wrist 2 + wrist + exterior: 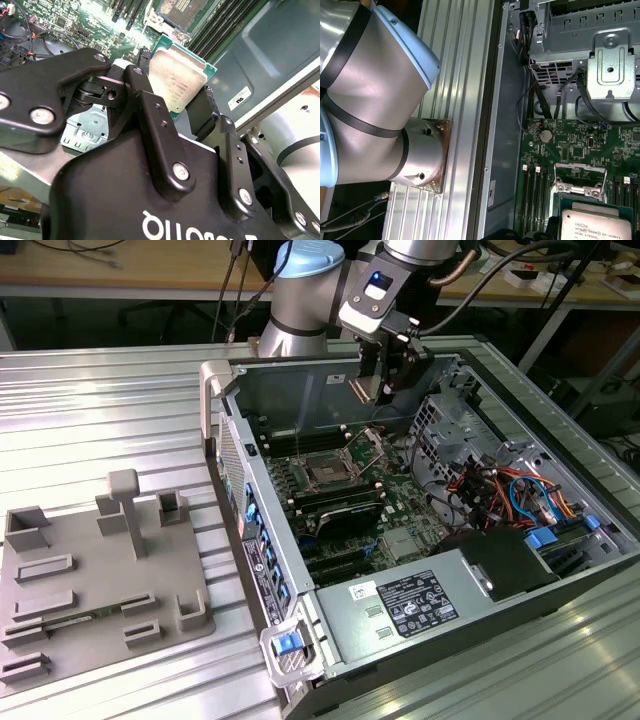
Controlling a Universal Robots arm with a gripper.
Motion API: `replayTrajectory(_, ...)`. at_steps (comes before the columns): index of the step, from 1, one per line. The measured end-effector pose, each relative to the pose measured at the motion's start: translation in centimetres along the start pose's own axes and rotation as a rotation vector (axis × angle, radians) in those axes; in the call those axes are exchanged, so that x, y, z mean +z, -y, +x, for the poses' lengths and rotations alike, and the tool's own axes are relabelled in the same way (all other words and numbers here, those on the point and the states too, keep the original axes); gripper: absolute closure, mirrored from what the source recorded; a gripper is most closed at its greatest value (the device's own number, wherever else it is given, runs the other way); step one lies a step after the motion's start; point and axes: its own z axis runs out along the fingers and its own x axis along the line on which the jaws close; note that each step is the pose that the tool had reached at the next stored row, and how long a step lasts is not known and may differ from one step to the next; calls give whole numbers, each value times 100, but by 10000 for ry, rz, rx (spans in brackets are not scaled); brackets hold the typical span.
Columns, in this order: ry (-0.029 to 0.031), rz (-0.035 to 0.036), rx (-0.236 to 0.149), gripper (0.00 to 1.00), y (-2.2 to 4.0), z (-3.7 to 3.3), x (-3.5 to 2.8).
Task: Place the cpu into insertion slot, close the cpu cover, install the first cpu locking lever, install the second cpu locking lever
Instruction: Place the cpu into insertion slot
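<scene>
The claw (172, 90) is squeezed tight on the cpu (176, 75). The cpu is a flat square chip with a shiny grey top, green edges and tiny writing on it. In the exterior view the claw hangs over the open computer case (250, 500). The insertion slot (328, 472) lies at about 7 o'clock from the claw, dark inside. The cpu cover (368, 447) stands tilted up just beside the slot. The case holds a green board (400, 538), coloured wires (500, 490) and a grey box (420, 600) with a white sticker. A grey holder (100, 580) sits at 9 o'clock from the case.
</scene>
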Motion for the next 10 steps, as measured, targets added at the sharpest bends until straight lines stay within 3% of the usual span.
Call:
replayTrajectory(2,5,-1,57,45,0,0,0)
replayTrajectory(10,137,-30,1534,45,1,0,16)
